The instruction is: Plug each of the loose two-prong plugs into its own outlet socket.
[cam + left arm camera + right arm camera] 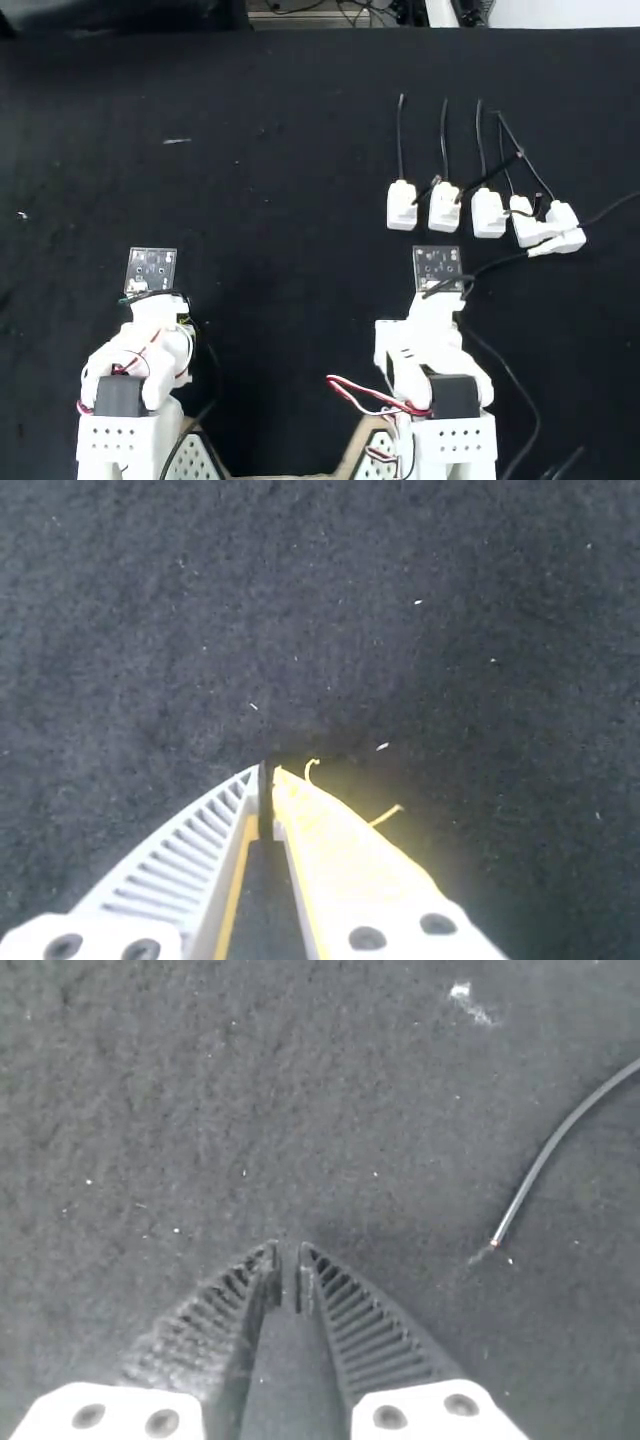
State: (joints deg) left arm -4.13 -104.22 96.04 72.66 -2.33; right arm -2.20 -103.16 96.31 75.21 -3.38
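Looking down over the black cloth (250,150), both arms sit folded at the near edge, the left arm (140,350) well to the side of the right arm (432,350). All places below are taken from the right arm.

The left gripper (268,775) has its fingers pressed together at the tips. It holds nothing and points at bare cloth.

The right gripper (287,1260) has its fingers together except for a thin slit at the tips. Nothing is held, and there is cloth underneath.

The white plug and socket pieces (444,207) lie just beyond the right arm, farther from the table's near edge. Three blocks stand side by side in a row. Two more pieces (545,222) are bunched at the end of the row away from the left arm, with a slim white plug (558,241) lying flat against them. I cannot tell which pieces are plugs, which are sockets, or whether any are mated.

Black cords (443,130) run from the blocks away from the right arm. One more cord (500,262) trails from the slim plug back toward the right arm.

A loose black cable end (545,1165) lies on the cloth near the right gripper, apart from its fingers.
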